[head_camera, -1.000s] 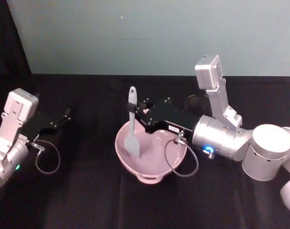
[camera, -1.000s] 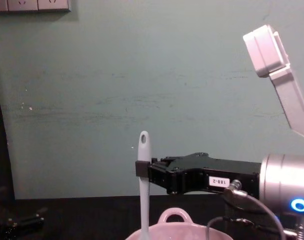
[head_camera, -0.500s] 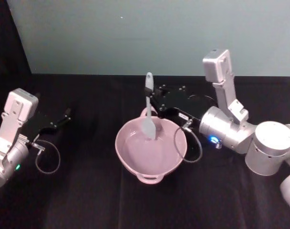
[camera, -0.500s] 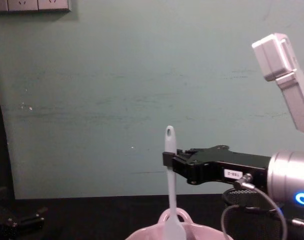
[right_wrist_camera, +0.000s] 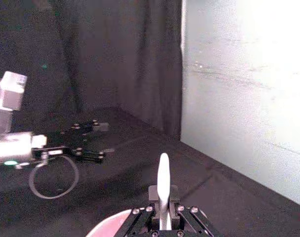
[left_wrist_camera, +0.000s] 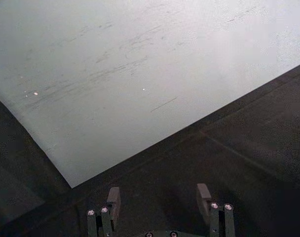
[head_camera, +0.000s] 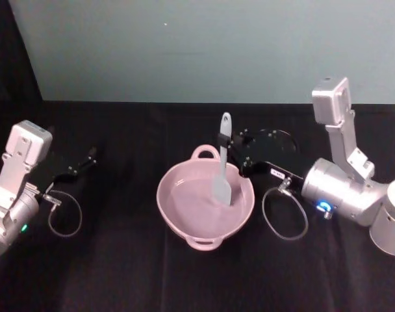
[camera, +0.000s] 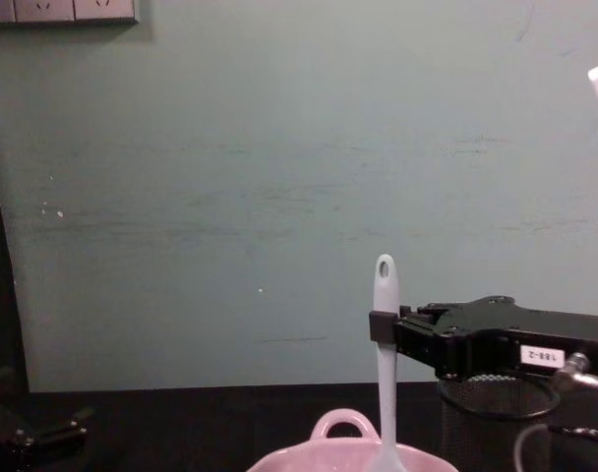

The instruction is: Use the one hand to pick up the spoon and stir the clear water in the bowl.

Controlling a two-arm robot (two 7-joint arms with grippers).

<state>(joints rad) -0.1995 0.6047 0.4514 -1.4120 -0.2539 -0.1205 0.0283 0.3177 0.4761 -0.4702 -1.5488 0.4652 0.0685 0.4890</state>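
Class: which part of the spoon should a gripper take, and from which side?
Grip the spoon by its upper handle, below the oval hole, from the robot's right: it stands upright, blade in the bowl, leaving only the handle free. The right gripper holds it so; the left gripper rests aside.

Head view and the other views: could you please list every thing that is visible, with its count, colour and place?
bowl: 1, pale pink, centre of the table.
spoon: 1, pale grey-white, upright, blade inside the bowl's right part.
mesh cup: 1, black, behind the right gripper.
table cover: 1, black, under everything.
wall: 1, pale green, behind the table.
left gripper: 1, black, parked at the table's left, jaws open.
right gripper: 1, black, right of the bowl, jaws shut on the spoon's handle.
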